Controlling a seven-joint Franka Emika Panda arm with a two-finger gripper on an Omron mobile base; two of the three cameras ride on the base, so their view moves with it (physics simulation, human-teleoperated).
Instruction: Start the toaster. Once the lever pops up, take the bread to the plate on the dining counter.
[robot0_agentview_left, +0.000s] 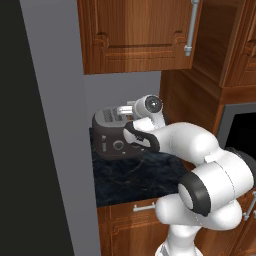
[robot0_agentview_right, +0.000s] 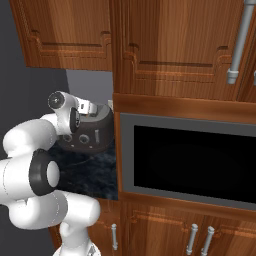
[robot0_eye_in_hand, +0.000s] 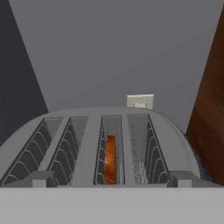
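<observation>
The dark grey four-slot toaster (robot0_agentview_left: 112, 139) stands at the back of a small dark-topped counter, against the grey wall. It also appears in the right base view (robot0_agentview_right: 94, 135) and, from above, in the hand view (robot0_eye_in_hand: 87, 144). The bread (robot0_eye_in_hand: 110, 159), a brown slice seen edge-on, sits low in the third slot from the left. My gripper (robot0_agentview_left: 120, 111) hovers just above the toaster's top (robot0_agentview_right: 89, 108), open, with nothing between its fingers. The plate and the dining counter are out of view.
A tall wooden panel (robot0_eye_in_hand: 212, 109) stands close to the toaster's right. Beyond it is a built-in oven with a black window (robot0_agentview_right: 195, 160). Wooden upper cabinets (robot0_agentview_left: 135, 35) hang overhead. A grey wall (robot0_agentview_left: 55, 150) bounds the left. A white outlet (robot0_eye_in_hand: 140, 101) is behind the toaster.
</observation>
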